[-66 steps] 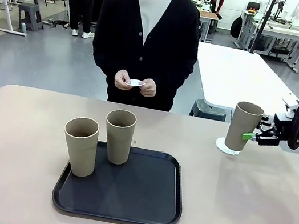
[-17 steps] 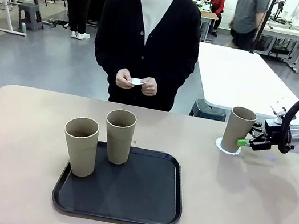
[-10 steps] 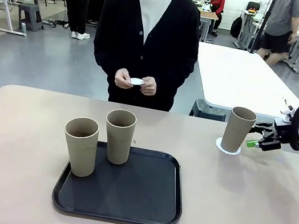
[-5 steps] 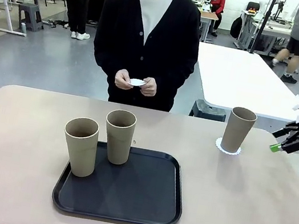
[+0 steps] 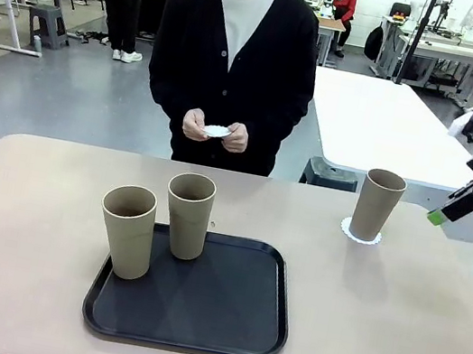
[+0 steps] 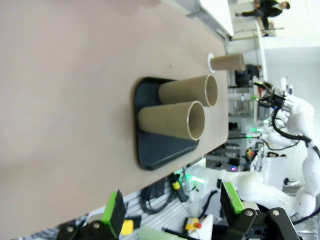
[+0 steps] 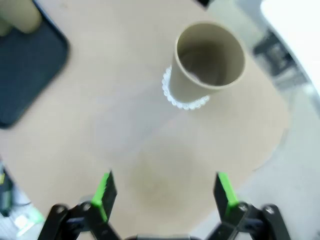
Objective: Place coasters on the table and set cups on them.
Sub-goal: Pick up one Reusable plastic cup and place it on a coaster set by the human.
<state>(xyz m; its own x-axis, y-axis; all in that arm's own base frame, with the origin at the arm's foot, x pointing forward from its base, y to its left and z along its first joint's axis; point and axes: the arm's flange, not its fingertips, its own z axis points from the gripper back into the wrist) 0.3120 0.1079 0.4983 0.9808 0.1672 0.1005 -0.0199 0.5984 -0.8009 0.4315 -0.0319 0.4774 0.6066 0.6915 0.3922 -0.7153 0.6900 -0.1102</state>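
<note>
One tan cup [image 5: 375, 204] stands upright on a white scalloped coaster [image 5: 361, 234] at the table's [image 5: 24, 240] far right. My right gripper [image 5: 447, 207] hangs open, raised and to the right of it. From the right wrist, its open gripper [image 7: 164, 192] looks down on that cup [image 7: 207, 62] and coaster [image 7: 185, 103], well apart from both. Two more cups [image 5: 128, 231] [image 5: 188, 216] stand on the black tray [image 5: 220, 321]. The person holds a coaster [image 5: 218, 131] in both hands. My left gripper [image 6: 172, 207] is open, far from the tray's cups [image 6: 172, 120].
The person stands at the far edge, behind the tray. A white table [image 5: 375, 119] lies behind the beige one at the right. Bare tabletop spreads left of the tray and between the tray and the right cup.
My right gripper has let go of the cup on the coaster, drawn back to the right and risen. The cup stays standing on the coaster. The person has not moved.
</note>
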